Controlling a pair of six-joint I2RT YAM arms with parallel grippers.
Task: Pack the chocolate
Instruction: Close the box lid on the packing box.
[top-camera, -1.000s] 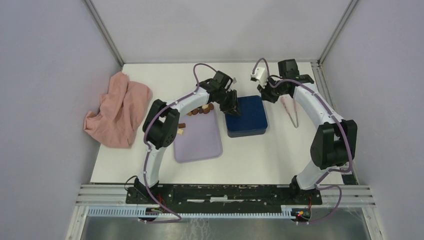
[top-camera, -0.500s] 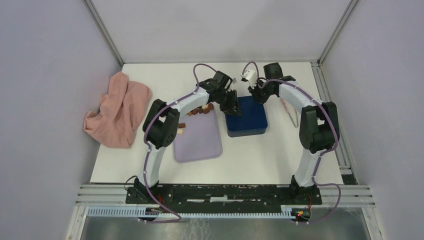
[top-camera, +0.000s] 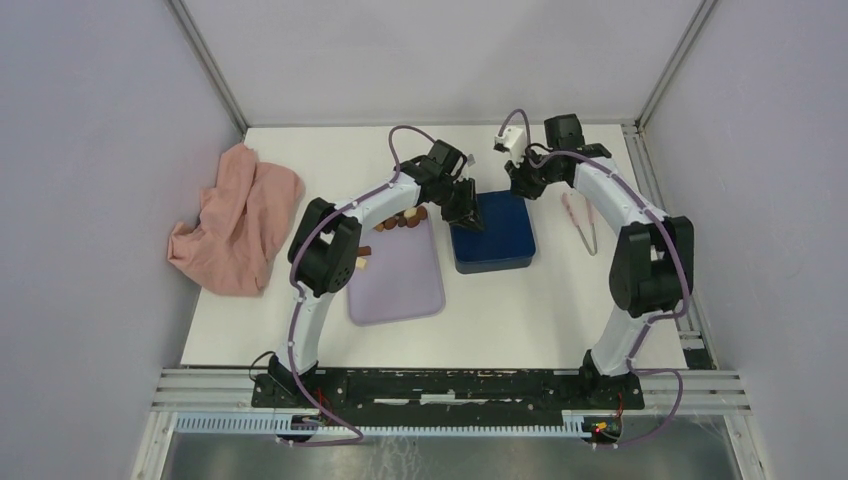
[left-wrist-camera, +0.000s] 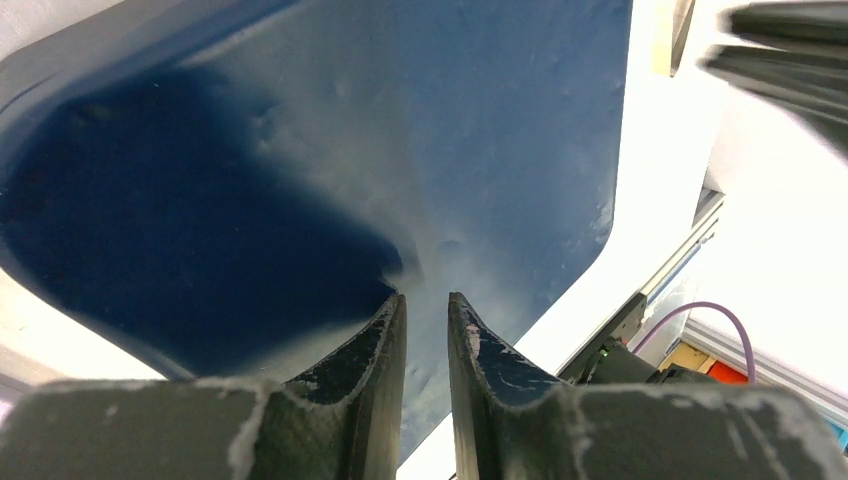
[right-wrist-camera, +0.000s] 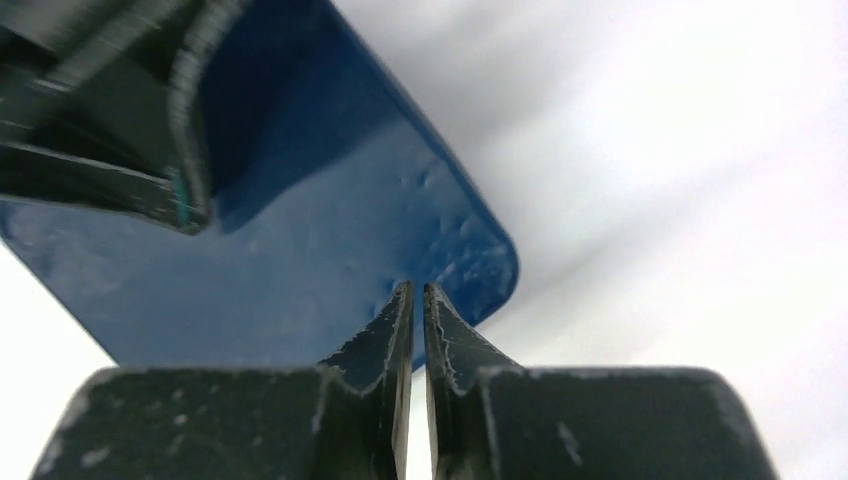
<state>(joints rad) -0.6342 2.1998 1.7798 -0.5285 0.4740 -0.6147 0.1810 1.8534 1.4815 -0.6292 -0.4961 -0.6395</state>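
Several small brown chocolate pieces lie at the far end of the flat lilac tray; two more chocolate pieces sit by its left edge beside my left arm. The dark blue box stands right of the tray, showing a plain blue top. My left gripper hangs over the box's left side, jaws a narrow gap apart with nothing between them. My right gripper is at the box's far edge, jaws almost touching and empty.
Pink tongs lie on the table right of the box. A crumpled pink cloth lies at the left edge. Grey walls enclose the white table on three sides.
My right arm shifted slightly left along the box's far edge, then eased back a little. The left arm, box and chocolate have not moved.
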